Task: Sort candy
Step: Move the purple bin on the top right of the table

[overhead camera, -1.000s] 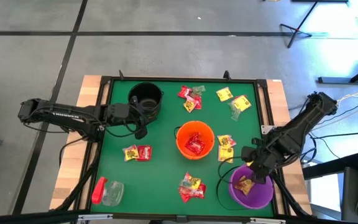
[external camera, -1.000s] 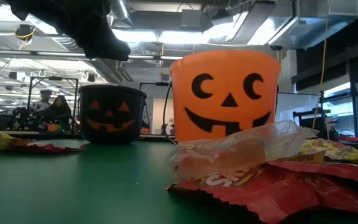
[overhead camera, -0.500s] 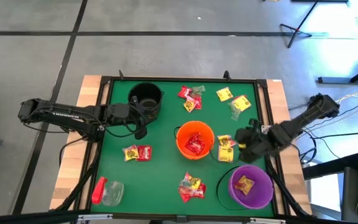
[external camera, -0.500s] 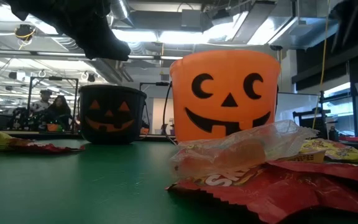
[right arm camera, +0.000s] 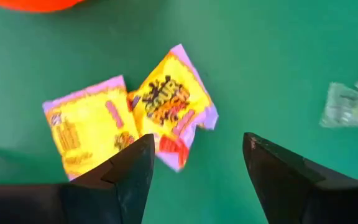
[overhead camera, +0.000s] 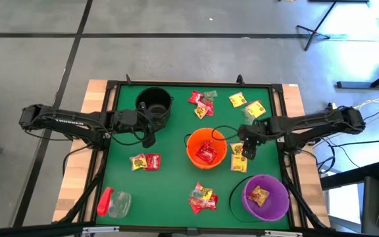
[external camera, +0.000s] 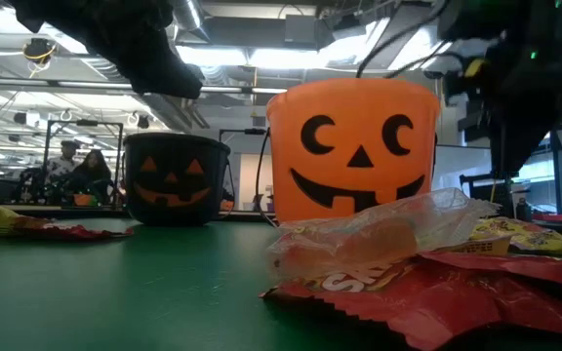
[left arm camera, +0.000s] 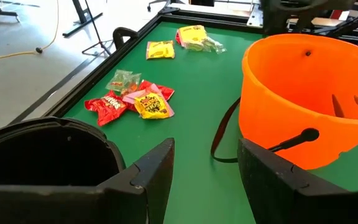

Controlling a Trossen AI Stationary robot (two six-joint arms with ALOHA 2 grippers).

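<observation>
High view pictures showed the right gripper (overhead camera: 248,147) parked over the small pile of yellow packets (overhead camera: 239,156) lying just beside the orange bucket (overhead camera: 206,148), on the side toward the purple bucket (overhead camera: 265,197). Its fingers were seen spread apart with nothing between them, and in the right wrist view two overlapping yellow packets (right arm camera: 129,116) were framed between the dark fingers against the green table (right arm camera: 260,56). The left gripper (overhead camera: 149,140) was held beside the black bucket (overhead camera: 154,104), likewise spread and empty.

The step in hand was judged to be a pick of one yellow packet. To do it well, the gripper should be lowered straight down with one finger on each side of a single packet's crinkled edge, not across the overlap, so that two are not lifted together. The bucket's loose handle, lying close by on the table, would best be kept out of the closing fingers.

Other candy was spread about: a red and yellow cluster (overhead camera: 202,104) near the black bucket, two yellow packets (overhead camera: 247,105) at the far side, more (overhead camera: 145,161) toward the right, and a pile (overhead camera: 202,197) near the front edge. One yellow packet (overhead camera: 260,195) was already lying in the purple bucket, and red ones (overhead camera: 206,153) in the orange.
</observation>
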